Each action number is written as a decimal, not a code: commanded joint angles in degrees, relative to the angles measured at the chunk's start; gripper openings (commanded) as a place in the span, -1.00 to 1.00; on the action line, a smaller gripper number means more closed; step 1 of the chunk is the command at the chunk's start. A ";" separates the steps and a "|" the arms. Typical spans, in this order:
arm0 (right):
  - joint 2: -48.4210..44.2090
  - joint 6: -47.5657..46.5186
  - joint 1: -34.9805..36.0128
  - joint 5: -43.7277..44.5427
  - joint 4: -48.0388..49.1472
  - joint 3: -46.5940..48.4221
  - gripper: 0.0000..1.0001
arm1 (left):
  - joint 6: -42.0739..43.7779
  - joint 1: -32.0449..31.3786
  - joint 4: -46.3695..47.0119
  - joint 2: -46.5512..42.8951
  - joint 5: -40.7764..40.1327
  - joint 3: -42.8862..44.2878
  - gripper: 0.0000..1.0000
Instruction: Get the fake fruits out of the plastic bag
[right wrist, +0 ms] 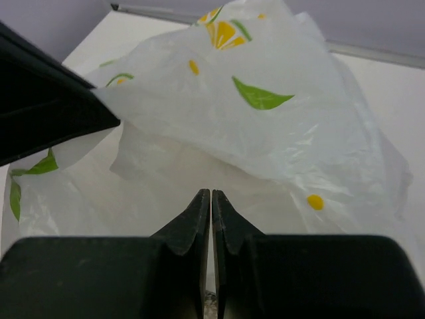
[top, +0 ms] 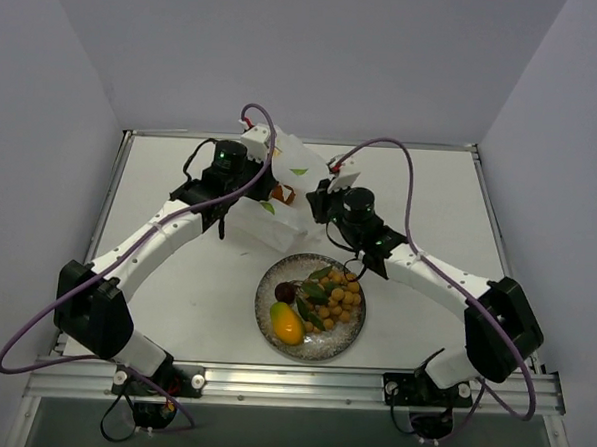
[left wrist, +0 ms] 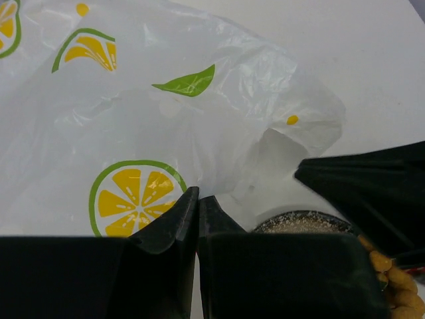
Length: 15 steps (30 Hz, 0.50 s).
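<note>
The plastic bag [top: 289, 166], white with lemon slices and green leaves, hangs raised between my two grippers above the far middle of the table. My left gripper [top: 249, 181] is shut on its left side, and its closed tips pinch the film in the left wrist view [left wrist: 198, 193]. My right gripper [top: 321, 197] is shut on nothing, close to the bag's right side [right wrist: 211, 194]. An orange ball [top: 281, 194] shows in the bag's open mouth. On the speckled plate [top: 319, 344] lie the berry bunch [top: 337, 298], a mango [top: 287, 324] and one maroon ball [top: 286, 292]. The second maroon ball is hidden.
The plate sits just in front of the bag, between the two arms; its rim [left wrist: 299, 222] and some berries [left wrist: 393, 274] show low in the left wrist view. The table's raised edges run along the left, right and far sides.
</note>
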 commanded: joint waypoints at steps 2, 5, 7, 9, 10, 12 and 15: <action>6.87 1.26 6.28 4.81 5.00 2.25 -0.97 | -1.32 0.19 2.91 -1.78 3.40 0.46 -0.95; 12.32 3.53 10.06 4.55 8.68 3.93 -0.97 | -2.02 0.45 2.82 -1.43 4.11 0.63 -0.95; 15.83 4.86 13.47 5.52 9.92 5.95 -0.97 | -2.63 0.89 2.91 -1.60 4.02 -0.07 -0.95; 17.51 7.49 15.95 8.41 11.59 7.00 -0.97 | -3.51 1.68 3.08 -2.13 3.67 -1.64 -0.95; 18.30 8.11 18.05 9.20 12.73 6.75 -0.97 | -4.47 2.03 3.43 -2.22 3.67 -2.35 -0.95; 18.57 8.73 19.47 12.36 16.94 5.43 -0.92 | -5.62 2.56 4.05 -2.92 3.67 -3.67 -0.95; 18.57 8.73 18.43 14.22 17.75 3.58 -0.91 | -8.43 3.88 5.54 -3.10 7.00 -5.17 -0.95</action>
